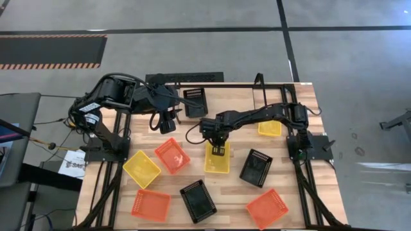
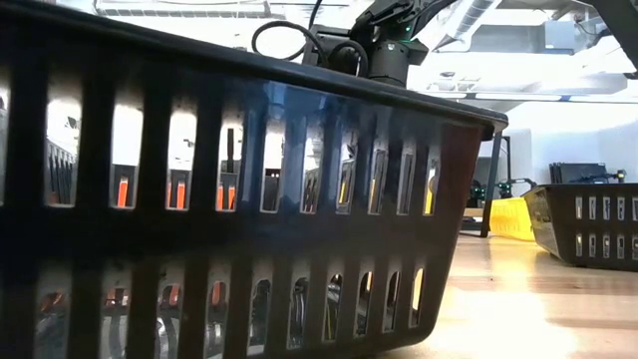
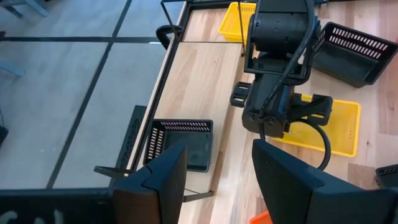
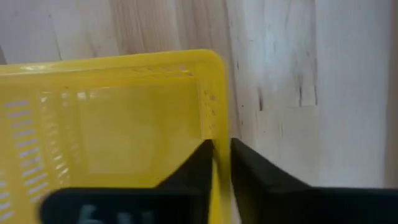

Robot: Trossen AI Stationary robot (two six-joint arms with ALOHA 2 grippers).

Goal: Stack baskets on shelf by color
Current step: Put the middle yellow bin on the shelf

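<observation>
My right gripper [image 1: 218, 151] pinches the yellow basket [image 1: 217, 160] by its twelve o'clock rim at table centre. It looks light, its thin mesh wall flexible and slippery. Left gripper [image 1: 166, 128] hangs open.

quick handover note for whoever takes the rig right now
Right hand: shut on the rim of the middle yellow basket, mid-table.
Left hand: open, empty, above the back of the table.
Placed: one black basket and one yellow basket sit at the back by the shelf.
Left: seven baskets lie loose on the table, among them three red-orange and two black. Stacks by color not yet built.
</observation>
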